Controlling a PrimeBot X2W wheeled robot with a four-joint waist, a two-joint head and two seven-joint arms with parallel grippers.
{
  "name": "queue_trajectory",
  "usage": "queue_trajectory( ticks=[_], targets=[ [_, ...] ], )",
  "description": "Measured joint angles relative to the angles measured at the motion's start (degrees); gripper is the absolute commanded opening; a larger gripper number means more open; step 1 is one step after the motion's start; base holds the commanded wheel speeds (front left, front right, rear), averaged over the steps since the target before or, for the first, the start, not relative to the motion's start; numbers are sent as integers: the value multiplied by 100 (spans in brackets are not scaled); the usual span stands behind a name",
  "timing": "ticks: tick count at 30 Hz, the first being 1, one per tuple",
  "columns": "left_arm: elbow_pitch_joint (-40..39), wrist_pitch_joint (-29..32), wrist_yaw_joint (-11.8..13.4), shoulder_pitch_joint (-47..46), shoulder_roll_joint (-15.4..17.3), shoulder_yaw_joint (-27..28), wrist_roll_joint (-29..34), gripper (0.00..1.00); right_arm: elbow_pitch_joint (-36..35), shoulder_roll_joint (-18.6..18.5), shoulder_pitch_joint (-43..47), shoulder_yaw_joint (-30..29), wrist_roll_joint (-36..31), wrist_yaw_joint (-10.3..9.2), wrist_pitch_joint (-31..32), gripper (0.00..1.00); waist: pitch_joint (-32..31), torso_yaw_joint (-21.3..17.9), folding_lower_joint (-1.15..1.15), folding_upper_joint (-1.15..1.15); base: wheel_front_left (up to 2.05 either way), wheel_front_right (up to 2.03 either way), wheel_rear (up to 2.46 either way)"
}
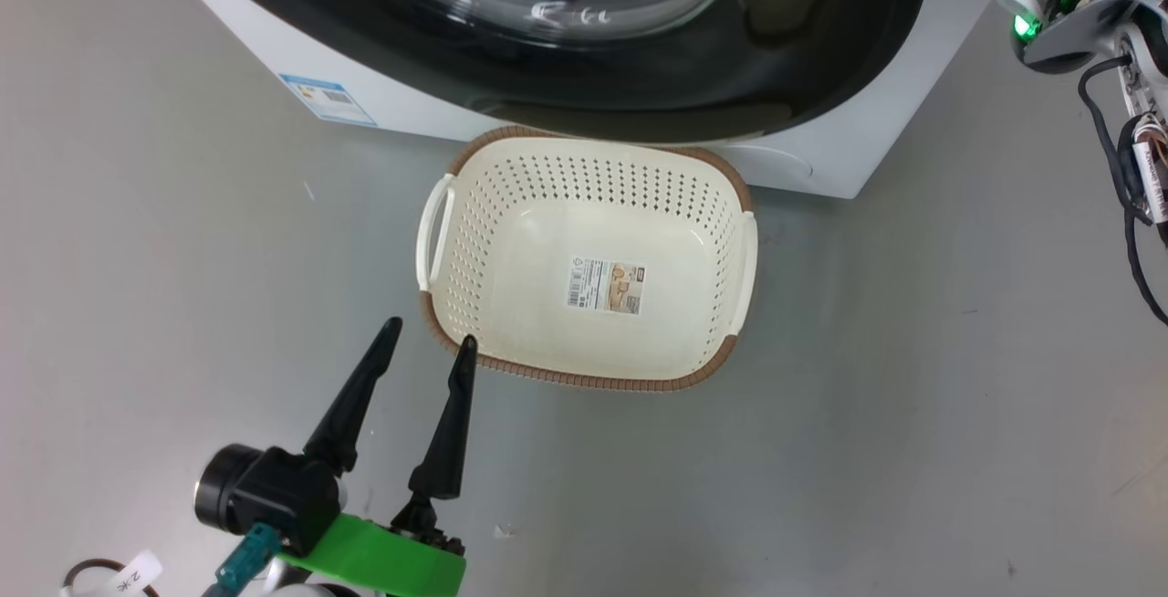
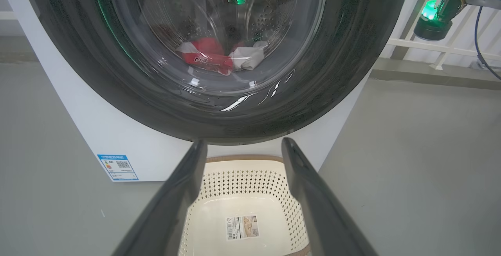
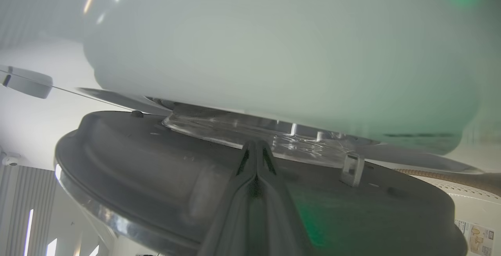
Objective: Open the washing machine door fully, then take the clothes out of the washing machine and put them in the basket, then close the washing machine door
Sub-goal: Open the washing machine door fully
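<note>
Washing machine door [image 2: 344,72]: wide black rim, bulging clear window. We read it as ajar, since the right wrist view looks onto its grey inner face and a small latch [image 3: 351,168], with a gap to the pale front panel; how far out it stands we cannot tell. Clothes [image 2: 207,56], red with white bits, lie in the steel drum behind the glass, low in the window. The washing machine [image 2: 98,130] is a white box on the floor [image 1: 912,396], with a blue sticker [image 1: 327,99] low on its front at the left. The basket [image 1: 474,241] sits on the floor right by the machine front, far rim under the door's lower edge, paper label [image 1: 605,284] bare on its bottom. Left tool [image 1: 431,334] is low in the head view, fingers spread wide and gripping nothing, one tip just beside the basket's near left corner, contact unclear. Right tool [image 3: 256,143] has its fingers pressed together with nothing between them, laid along the door's inner face, tips at the base of the glass bowl; we cannot tell if they touch it. Right arm [image 1: 1077,22] shows upper right in the head view, near the machine's right corner, green light on.
</note>
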Motion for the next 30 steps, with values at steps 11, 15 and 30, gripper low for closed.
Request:
queue_trajectory(
  ticks=[11, 15, 30],
  targets=[
    [20, 0, 1, 20, 0, -14, -5, 100, -271, 97, 499, 68, -2, -25, 388, 0, -299, -92, 0, 0, 0, 0, 0],
    [25, 0, 2, 43, 0, -42, -4, 100, -421, 170, 761, 170, -48, -25, 527, 0, -415, -129, 0, 0, 0, 0, 0],
    [59, 0, 27, 616, 5, -156, 60, 100, -1295, 488, 2081, 405, -198, -25, 843, 0, -1036, -117, 0, 0, 0, 0, 0]
  ],
)
